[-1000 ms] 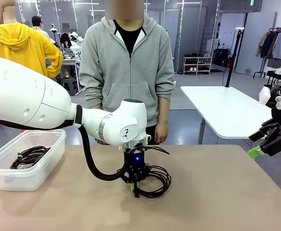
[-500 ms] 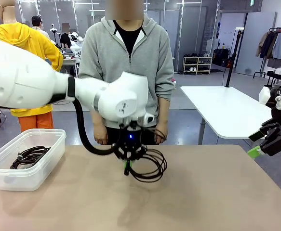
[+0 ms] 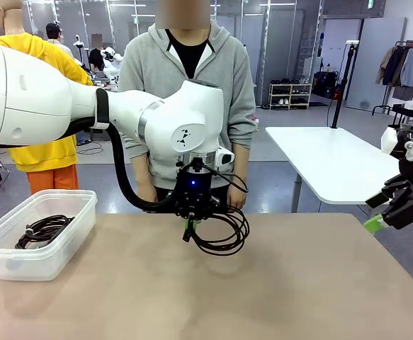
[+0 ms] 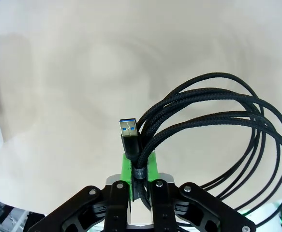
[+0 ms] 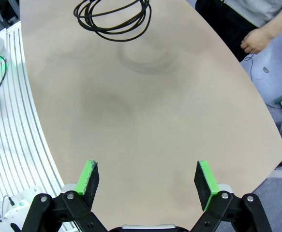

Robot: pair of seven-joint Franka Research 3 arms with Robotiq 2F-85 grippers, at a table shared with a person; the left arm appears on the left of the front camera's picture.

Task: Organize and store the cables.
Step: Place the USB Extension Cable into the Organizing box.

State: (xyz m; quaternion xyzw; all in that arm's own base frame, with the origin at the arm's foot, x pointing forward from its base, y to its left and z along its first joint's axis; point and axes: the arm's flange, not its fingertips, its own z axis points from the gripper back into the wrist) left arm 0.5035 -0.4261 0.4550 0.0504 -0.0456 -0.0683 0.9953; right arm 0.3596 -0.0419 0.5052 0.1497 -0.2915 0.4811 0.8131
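left tool (image 3: 190, 230) clamping coiled cable (image 3: 224, 230) above table (image 3: 298, 283)

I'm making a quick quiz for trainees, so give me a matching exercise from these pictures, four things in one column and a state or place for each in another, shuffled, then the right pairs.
Things:
1. left gripper
2. right gripper
3. coiled cable with the blue USB plug
4. clear plastic bin

States or places:
A. open, holding nothing
B. hanging in the air above the table
C. on the table's left side, with a coiled cable inside
D. shut on a cable, near its plug

Pairs: 1-D, 2-A, 3-B, 4-C
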